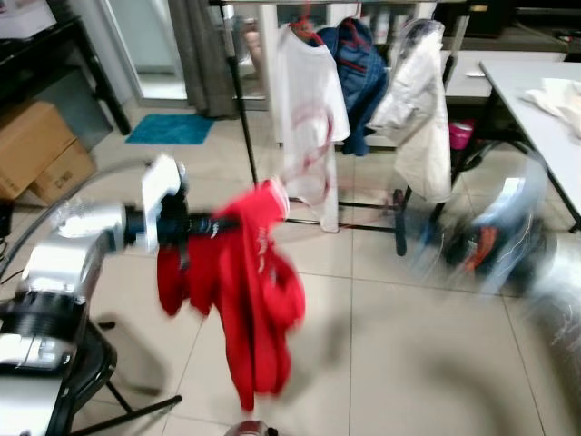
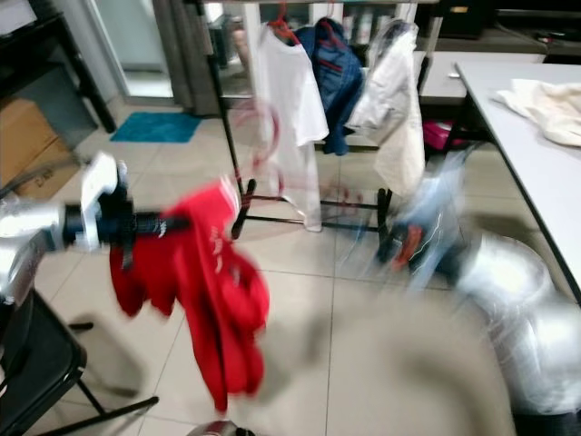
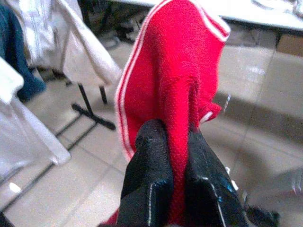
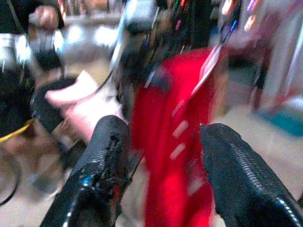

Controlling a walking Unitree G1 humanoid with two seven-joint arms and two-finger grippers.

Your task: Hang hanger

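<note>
Two tools: my left tool (image 3: 173, 156) is clamped on the red garment (image 1: 245, 300), short of the clothes rack (image 1: 241, 118); my right tool (image 4: 165, 161) gapes, gripping nothing.

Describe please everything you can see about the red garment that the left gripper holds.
The red garment is a soft knit-looking top in bright red with thin white stripes along its edge. It hangs limp and bunched in the air above the tiled floor, in front of the clothes rack and apart from it. The left gripper is shut on a fold of it, the cloth pinched between the two black fingers. The head views are blurred, so no hanger can be made out inside it.
</note>
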